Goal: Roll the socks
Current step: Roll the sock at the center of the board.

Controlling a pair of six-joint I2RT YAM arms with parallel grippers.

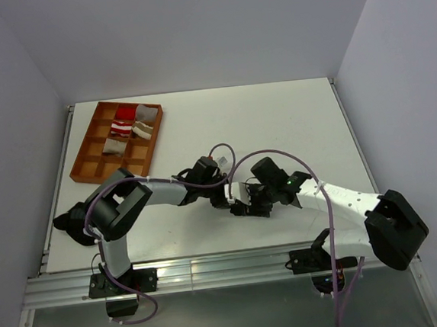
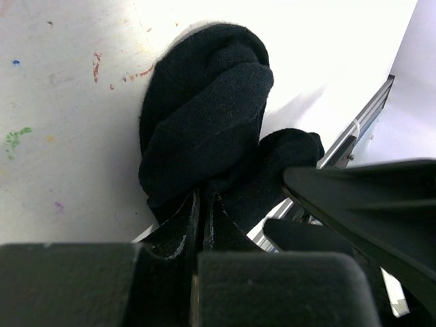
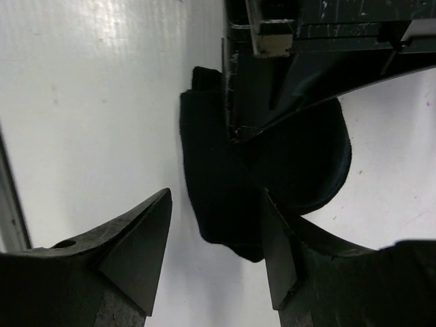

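The bunched black sock (image 2: 204, 122) lies on the white table (image 2: 61, 157) between both grippers, its length running away from the left gripper (image 2: 202, 204), which pinches its near end, while the right gripper (image 3: 214, 197) faces it wide-jawed from the opposite side.

Black sock (image 2: 204, 116), a loose crumpled bundle on the white table (image 2: 61, 170)

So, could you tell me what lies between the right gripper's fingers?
In the right wrist view, a strip of bare table and part of the sock lie between the open fingers of the right gripper.
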